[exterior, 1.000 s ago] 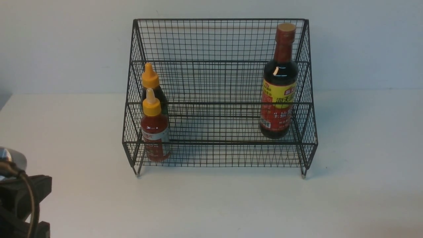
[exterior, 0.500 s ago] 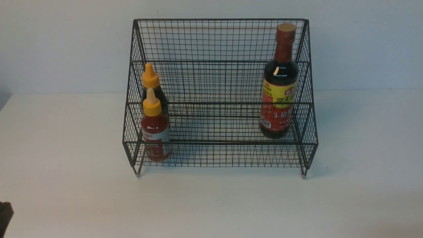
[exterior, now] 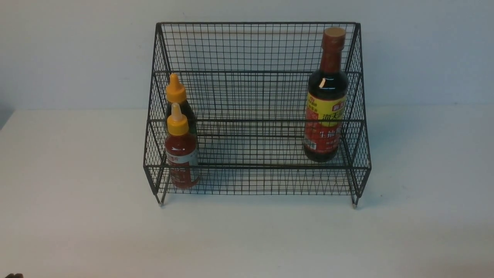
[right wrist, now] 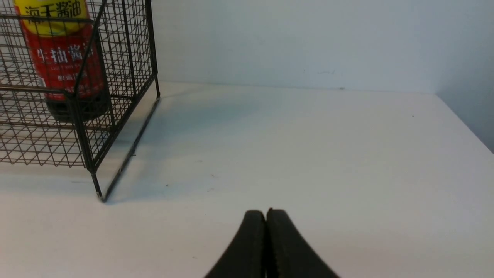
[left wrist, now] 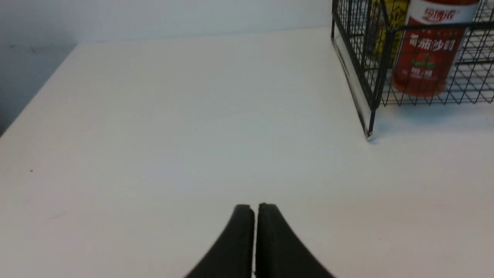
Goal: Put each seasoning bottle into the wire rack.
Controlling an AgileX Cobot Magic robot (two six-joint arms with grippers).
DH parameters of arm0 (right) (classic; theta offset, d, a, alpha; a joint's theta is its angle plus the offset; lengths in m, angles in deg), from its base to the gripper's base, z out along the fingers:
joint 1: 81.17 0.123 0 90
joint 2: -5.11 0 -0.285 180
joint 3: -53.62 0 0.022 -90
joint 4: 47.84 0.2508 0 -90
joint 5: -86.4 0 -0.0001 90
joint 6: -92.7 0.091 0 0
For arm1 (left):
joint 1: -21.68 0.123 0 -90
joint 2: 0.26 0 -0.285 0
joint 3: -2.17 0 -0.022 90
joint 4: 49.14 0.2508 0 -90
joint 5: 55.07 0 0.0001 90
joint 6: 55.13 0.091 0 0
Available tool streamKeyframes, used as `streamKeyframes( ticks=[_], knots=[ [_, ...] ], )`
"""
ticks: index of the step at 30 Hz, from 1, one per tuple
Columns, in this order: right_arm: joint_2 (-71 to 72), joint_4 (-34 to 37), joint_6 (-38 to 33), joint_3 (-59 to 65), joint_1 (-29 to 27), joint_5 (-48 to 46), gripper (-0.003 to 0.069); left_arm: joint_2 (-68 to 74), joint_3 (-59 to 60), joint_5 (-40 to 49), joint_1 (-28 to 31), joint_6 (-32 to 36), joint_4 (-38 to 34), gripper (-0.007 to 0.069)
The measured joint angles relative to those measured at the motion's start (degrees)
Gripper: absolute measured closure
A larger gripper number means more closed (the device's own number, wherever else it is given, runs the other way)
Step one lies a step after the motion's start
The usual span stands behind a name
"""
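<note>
Left gripper [left wrist: 254,210] closed, empty, over the table [exterior: 77,173], well apart from the rack [exterior: 254,46]. Right gripper [right wrist: 266,215] closed, empty, likewise apart. One rack, three bottles inside: red bottle [exterior: 180,154] lower tier, left end; dark squeeze bottle [exterior: 178,98] directly behind it; soy bottle [exterior: 325,100] right end.

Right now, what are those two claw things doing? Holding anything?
Left gripper: shut, holding nothing.
Right gripper: shut, holding nothing.
</note>
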Motion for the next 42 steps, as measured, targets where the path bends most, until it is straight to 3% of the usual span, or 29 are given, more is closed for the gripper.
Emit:
streamKeyframes(
  ticks=[10, 42],
  knots=[
    [0.0, 0.0, 0.0, 0.0, 0.0, 0.0, 0.0673, 0.0, 0.0, 0.2, -3.2, 0.4, 0.0, 0.0629],
    [0.0, 0.0, -0.1, 0.0, 0.0, 0.0, 0.0673, 0.0, 0.0, 0.2, -3.4, 0.4, -0.1, 0.0629]
  ],
)
